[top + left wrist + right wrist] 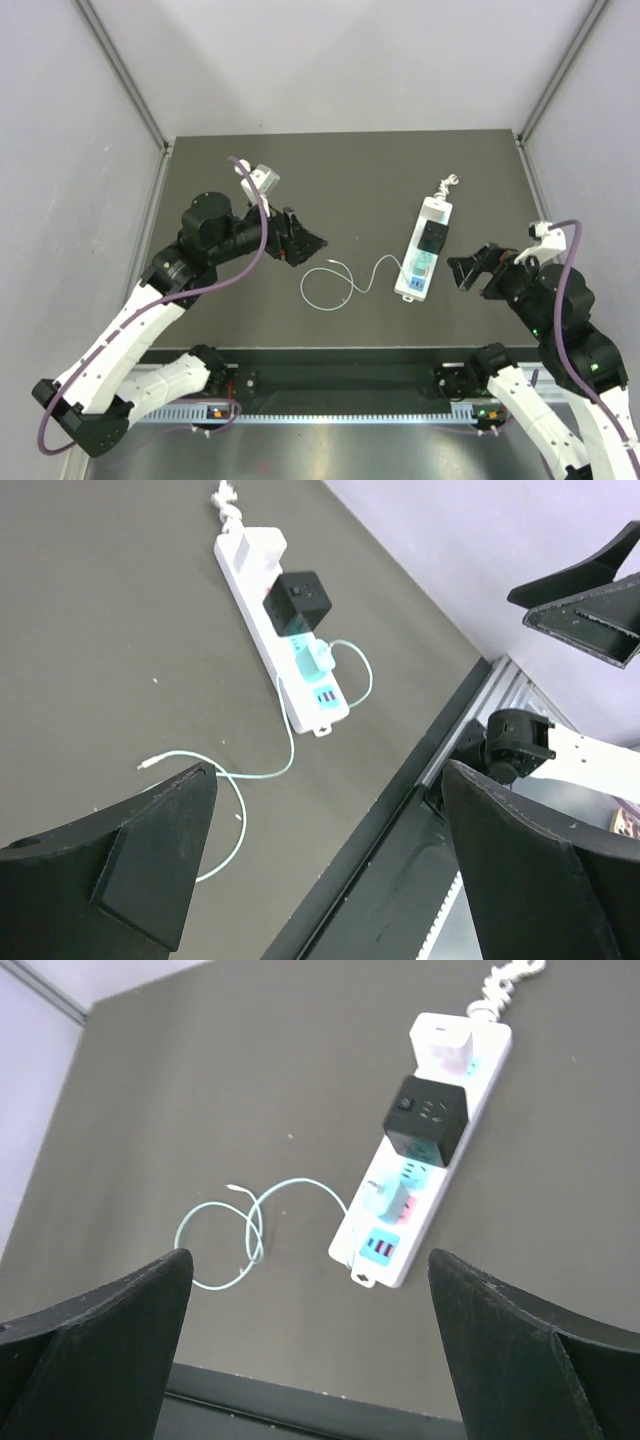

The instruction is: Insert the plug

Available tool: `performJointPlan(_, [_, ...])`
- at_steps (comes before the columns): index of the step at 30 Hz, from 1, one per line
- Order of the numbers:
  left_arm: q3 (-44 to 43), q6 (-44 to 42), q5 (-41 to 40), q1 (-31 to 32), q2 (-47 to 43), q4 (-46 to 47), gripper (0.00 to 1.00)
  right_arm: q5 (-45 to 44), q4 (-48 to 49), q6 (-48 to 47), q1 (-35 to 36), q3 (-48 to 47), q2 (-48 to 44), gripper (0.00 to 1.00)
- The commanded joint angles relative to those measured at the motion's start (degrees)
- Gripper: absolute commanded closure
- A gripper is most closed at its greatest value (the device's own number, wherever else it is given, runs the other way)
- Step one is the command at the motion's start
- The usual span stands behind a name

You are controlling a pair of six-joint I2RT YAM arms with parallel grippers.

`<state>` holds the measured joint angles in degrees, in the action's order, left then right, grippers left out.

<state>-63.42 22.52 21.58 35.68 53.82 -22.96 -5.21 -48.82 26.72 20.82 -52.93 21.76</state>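
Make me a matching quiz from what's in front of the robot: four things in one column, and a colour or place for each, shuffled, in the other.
Things:
1. power strip
2. cube adapter
3. charger
4. thin cable

Descriptions:
A. pale, lying in loops
B. black, plugged in mid-strip
C. small white block at the strip's far end
D. long and white, holding the plugs

Pairs: 1-D, 2-B, 3-C, 4-A

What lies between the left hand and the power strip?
Only the thin cable, looped on the table, running from the strip toward the left hand; otherwise the stretch is bare. Clearest in the top view.
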Motion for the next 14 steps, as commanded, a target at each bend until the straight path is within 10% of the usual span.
performJointPlan(1, [0.6,-0.1,-1.4,0.2,-2.7,4.7,0.01,2.6,4.8,-1.8,-0.3,-2.1,-1.7,0.00])
performJointPlan(14, [5.2,-2.2,-11.5,0.2,-9.5,7.8,0.02,1.6,5.9,-4.0,-0.3,-1.9,-2.5,0.00])
